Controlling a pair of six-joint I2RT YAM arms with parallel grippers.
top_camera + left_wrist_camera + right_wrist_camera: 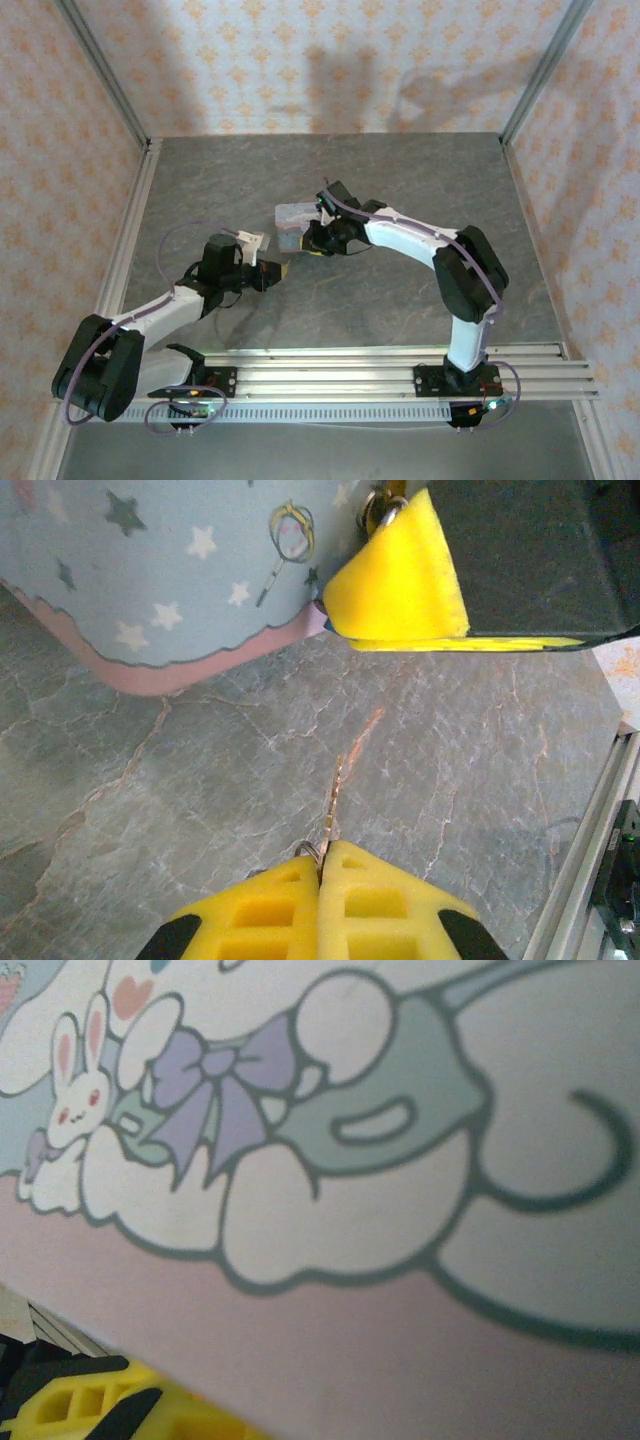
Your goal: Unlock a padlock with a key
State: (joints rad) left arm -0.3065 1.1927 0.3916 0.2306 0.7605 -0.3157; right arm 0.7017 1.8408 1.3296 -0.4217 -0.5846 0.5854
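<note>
"Key [335, 795]: why is it held that way?"

"The left gripper [322, 875] has its yellow fingers pressed together on the key's ringed end. The thin blade sticks out free and is aimed toward the tin [150, 570]. I'd guess that leaves the tip ready for a keyhole."

"And the padlock?"

"I can't make out its body. At the tin's near corner a small metal loop [378, 508] peeks out just above a yellow pad [400, 580] of the right gripper [314, 240]. It may be the shackle, so the lock is likely there. Whether that gripper is pinching anything, or how wide it is spread, I cannot tell."

"Why press up against the tin?"

"Probably to steady the lock so it faces the key."

"Room to move?"

"Between the key tip and the tin lies bare table [200, 780], with nothing in the way. On the tin's side toward the arm bases runs the aluminium rail [400, 360], well apart from it. Beyond the tin the table is open up to the back wall [320, 70]. The tight spot is the tin's corner, where pad, loop and tin edge crowd together."
</note>
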